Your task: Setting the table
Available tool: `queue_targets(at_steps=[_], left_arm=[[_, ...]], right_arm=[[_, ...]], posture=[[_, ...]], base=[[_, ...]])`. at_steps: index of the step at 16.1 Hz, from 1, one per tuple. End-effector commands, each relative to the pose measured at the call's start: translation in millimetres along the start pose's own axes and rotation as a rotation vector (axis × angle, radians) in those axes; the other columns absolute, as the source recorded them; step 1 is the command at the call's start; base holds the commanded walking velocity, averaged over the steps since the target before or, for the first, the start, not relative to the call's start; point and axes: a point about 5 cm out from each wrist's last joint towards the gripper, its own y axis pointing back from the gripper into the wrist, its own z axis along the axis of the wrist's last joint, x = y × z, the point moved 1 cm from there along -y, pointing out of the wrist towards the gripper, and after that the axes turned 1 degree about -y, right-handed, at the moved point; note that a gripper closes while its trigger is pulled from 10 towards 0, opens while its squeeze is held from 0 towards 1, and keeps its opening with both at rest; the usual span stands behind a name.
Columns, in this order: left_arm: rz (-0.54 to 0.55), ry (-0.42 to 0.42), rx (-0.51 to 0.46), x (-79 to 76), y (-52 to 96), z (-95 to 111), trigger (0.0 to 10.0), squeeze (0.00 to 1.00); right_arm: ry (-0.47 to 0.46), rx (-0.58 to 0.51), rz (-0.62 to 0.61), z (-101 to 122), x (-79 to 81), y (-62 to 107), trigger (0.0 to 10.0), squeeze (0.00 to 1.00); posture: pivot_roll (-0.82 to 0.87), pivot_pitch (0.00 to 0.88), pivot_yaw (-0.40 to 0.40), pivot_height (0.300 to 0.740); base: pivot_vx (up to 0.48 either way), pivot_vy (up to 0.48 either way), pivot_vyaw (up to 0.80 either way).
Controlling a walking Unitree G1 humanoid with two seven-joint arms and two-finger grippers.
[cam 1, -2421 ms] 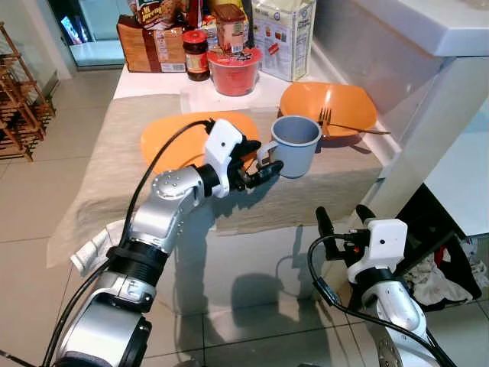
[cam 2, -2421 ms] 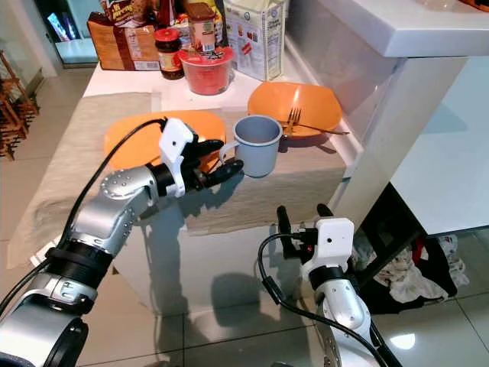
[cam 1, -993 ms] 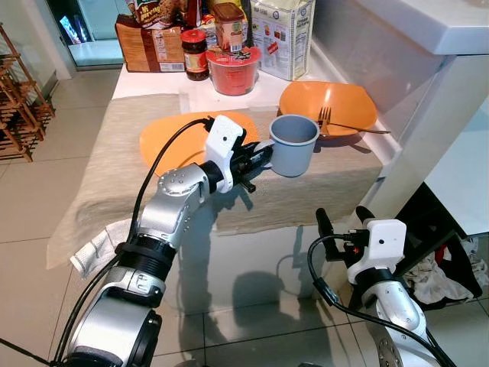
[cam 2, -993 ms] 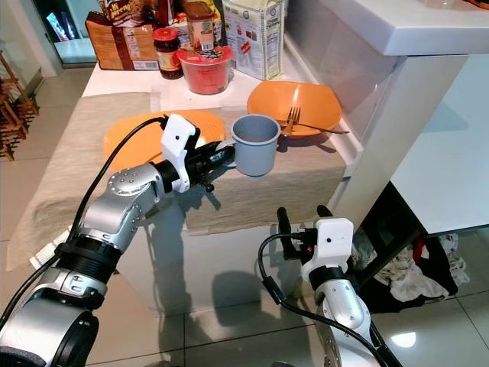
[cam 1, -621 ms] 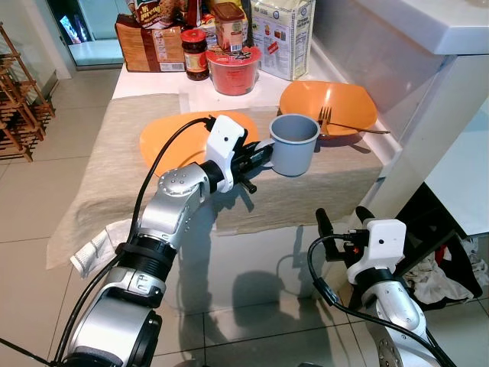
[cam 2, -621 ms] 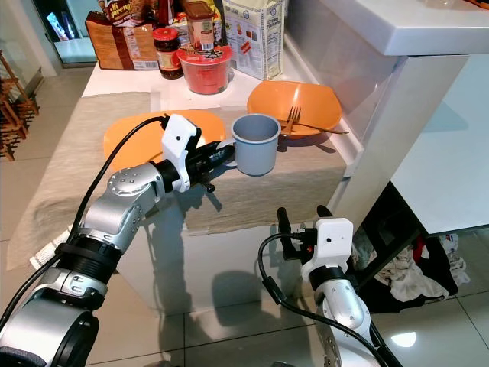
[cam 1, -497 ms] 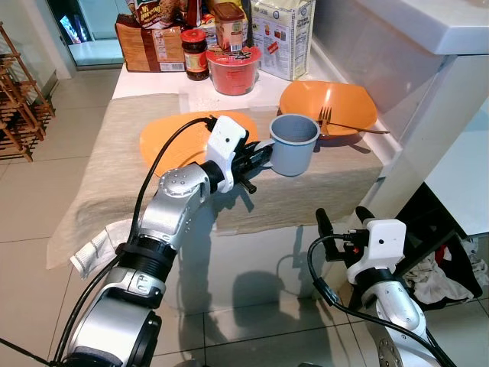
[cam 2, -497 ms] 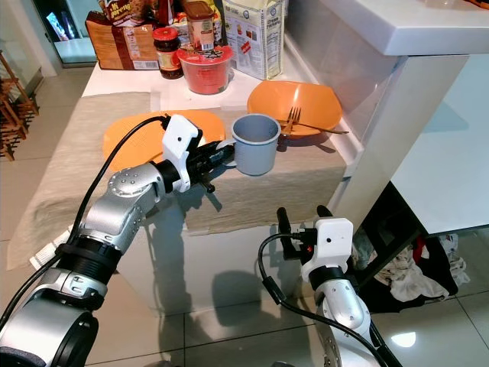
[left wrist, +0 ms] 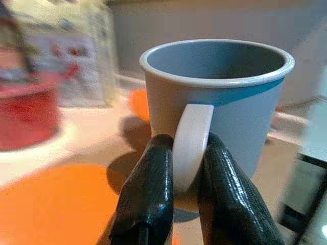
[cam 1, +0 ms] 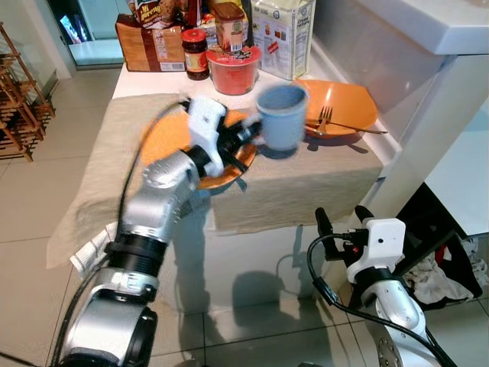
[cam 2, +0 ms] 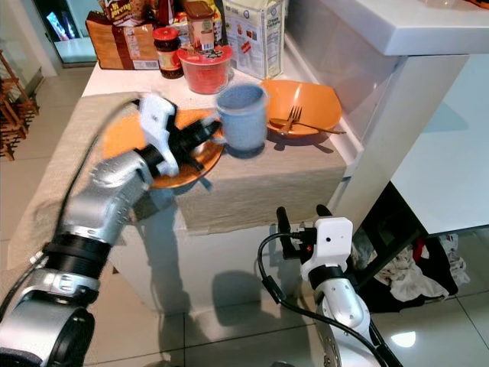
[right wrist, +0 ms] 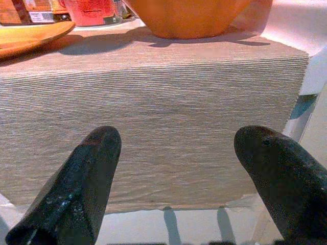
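Observation:
A grey-blue mug (cam 1: 281, 116) hangs in the air above the beige table runner (cam 1: 290, 183), between two orange plates. My left gripper (cam 1: 246, 134) is shut on its pale handle (left wrist: 190, 148), one black finger on each side. The near orange plate (cam 1: 168, 141) lies under my left arm. The far orange plate (cam 1: 340, 103) carries a fork (cam 1: 327, 118). My right gripper (cam 1: 341, 222) hangs open below the table's front edge, facing the runner's hanging end (right wrist: 153, 127).
A red bowl (cam 1: 234, 69), a jar (cam 1: 195, 53), a brown bag (cam 1: 153, 46) and a white carton (cam 1: 284, 34) crowd the table's far end. A white counter (cam 1: 428, 30) rises to the right. A wooden rack (cam 1: 19, 99) stands at the left.
My left arm has lifted the mug off the runner and swung it up and toward the far end of the table. The right arm has not moved.

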Motion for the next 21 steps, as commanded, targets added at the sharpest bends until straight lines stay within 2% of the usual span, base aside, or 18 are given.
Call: queue_targets(at_steps=[1,2,4,5,7,8,9,10,11,13,15,16,18,20,21], left_arm=[[0.039,-0.033,-0.056,8.7,1.0,18.0,0.0,0.0],[0.168,-0.094,-0.023,34.7,14.1,17.3,0.0,0.0],[0.316,-0.143,0.014,62.5,31.8,16.3,0.0,0.0],[0.48,-0.181,0.037,90.1,54.6,19.0,0.0,0.0],[0.618,-0.22,0.072,111.8,78.8,19.2,0.0,0.0],[0.754,-0.266,0.11,128.8,104.8,17.2,0.0,0.0],[0.831,-0.279,0.127,137.1,119.4,15.8,0.0,0.0],[0.948,-0.327,0.156,148.9,145.4,15.2,0.0,0.0],[0.973,-0.327,0.164,151.0,154.6,13.5,0.0,0.0],[0.96,-0.307,0.182,142.2,168.9,1.0,0.0,0.0],[0.984,-0.287,0.159,135.2,177.5,-2.3,0.0,0.0],[0.978,-0.264,0.145,127.2,176.5,-5.8,0.0,0.0],[0.891,-0.233,0.117,106.5,157.2,-9.2,0.0,0.0],[0.756,-0.174,0.067,76.7,129.2,-9.1,0.0,0.0],[0.742,-0.169,0.061,73.8,125.9,-8.8,0.0,0.0]], right_arm=[[0.008,0.002,0.003,-0.3,-0.5,-1.4,10.0,0.0],[0.007,0.006,0.007,-1.7,0.1,-2.1,10.0,0.0],[0.007,0.008,0.012,-2.8,1.0,-3.3,10.0,0.0],[0.006,0.01,0.017,-3.8,1.3,-4.6,10.0,0.0],[0.006,0.013,0.028,-4.9,2.7,-6.1,10.0,0.0],[0.006,0.013,0.038,-5.3,4.0,-8.0,10.0,0.0],[0.006,0.013,0.042,-5.4,4.2,-8.9,10.0,0.0],[0.008,0.015,0.049,-6.2,4.1,-10.3,10.0,0.0],[0.008,0.015,0.051,-6.6,4.1,-10.8,10.0,0.0],[0.009,0.016,0.056,-7.4,3.4,-12.8,10.0,0.0],[0.011,0.015,0.053,-8.3,-0.1,-14.3,10.0,0.0],[0.012,0.021,0.054,-10.4,-1.3,-14.7,10.0,0.0],[0.016,0.03,0.063,-13.4,-2.2,-15.3,10.0,0.0],[0.022,0.031,0.07,-13.1,-4.3,-17.1,10.0,0.0],[0.024,0.03,0.071,-12.7,-4.5,-17.5,10.0,0.0]], posture=[[-0.09,0.0,0.031,0.74],[-0.06,0.0,0.029,0.74],[-0.06,0.0,0.029,0.74],[-0.04,0.0,0.022,0.74],[-0.03,0.0,0.015,0.74],[-0.02,0.0,0.012,0.74],[-0.01,0.0,0.01,0.74],[0.01,0.0,-0.001,0.74],[0.01,0.0,-0.004,0.74],[0.02,0.0,-0.011,0.74],[0.05,0.0,-0.024,0.74],[0.07,0.0,-0.032,0.74],[0.1,0.0,-0.06,0.74],[0.1,0.0,-0.069,0.74],[0.09,0.0,-0.068,0.74]], base=[[0.0,0.0,0.0],[0.0,0.0,0.0],[0.0,0.0,0.0],[0.0,0.0,0.0],[0.0,0.0,0.0],[0.0,0.0,0.0],[0.0,0.0,0.0],[0.0,0.0,0.0],[0.0,0.0,0.0],[0.0,0.0,0.0],[0.0,0.0,0.0],[0.0,0.0,0.0],[0.0,0.0,0.0],[0.0,0.0,0.0],[0.0,0.0,0.0]])
